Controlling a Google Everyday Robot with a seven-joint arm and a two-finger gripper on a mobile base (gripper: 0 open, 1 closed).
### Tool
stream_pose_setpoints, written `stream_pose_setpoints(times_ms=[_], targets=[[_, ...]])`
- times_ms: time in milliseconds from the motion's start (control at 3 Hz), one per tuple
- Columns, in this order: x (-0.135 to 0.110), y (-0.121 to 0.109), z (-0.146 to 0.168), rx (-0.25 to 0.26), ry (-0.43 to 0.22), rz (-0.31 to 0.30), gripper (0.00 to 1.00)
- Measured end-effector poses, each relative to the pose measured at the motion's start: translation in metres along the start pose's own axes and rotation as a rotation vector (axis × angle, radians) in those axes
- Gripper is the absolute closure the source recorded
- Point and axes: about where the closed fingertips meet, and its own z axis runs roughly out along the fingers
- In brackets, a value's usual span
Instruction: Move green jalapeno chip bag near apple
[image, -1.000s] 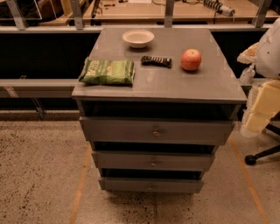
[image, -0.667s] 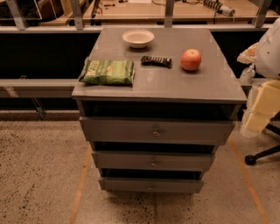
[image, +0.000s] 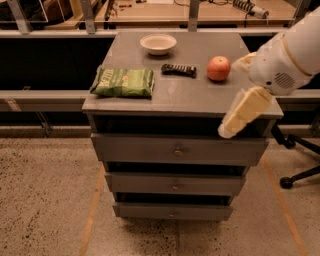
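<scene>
Approach step, we judge: green jalapeno chip bag lies flat on the desk at left front, well apart from the apple; tool hangs wide and empty at the right edge, so next comes a leftward reach to the bag.

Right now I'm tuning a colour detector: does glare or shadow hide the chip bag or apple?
Camera view: dim, warm light; the green jalapeno chip bag shows no washing glare, the apple lies unshadowed, and the gripper, at the right front edge of the cabinet top, casts no shadow on either.
</scene>
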Motion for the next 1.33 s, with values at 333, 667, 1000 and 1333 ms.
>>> stream_pose_setpoints(times_ms=[333,667,1000,1333], targets=[[-0.034,-0.024,0.047,-0.037,-0.255,0.077,0.00],[-0.060,-0.035,0.095,-0.097,-0.506,0.163,0.00],[-0.082,-0.033,0.106,-0.142,-0.605,0.200,0.00],[-0.081,-0.033,0.105,-0.140,-0.601,0.200,0.00]])
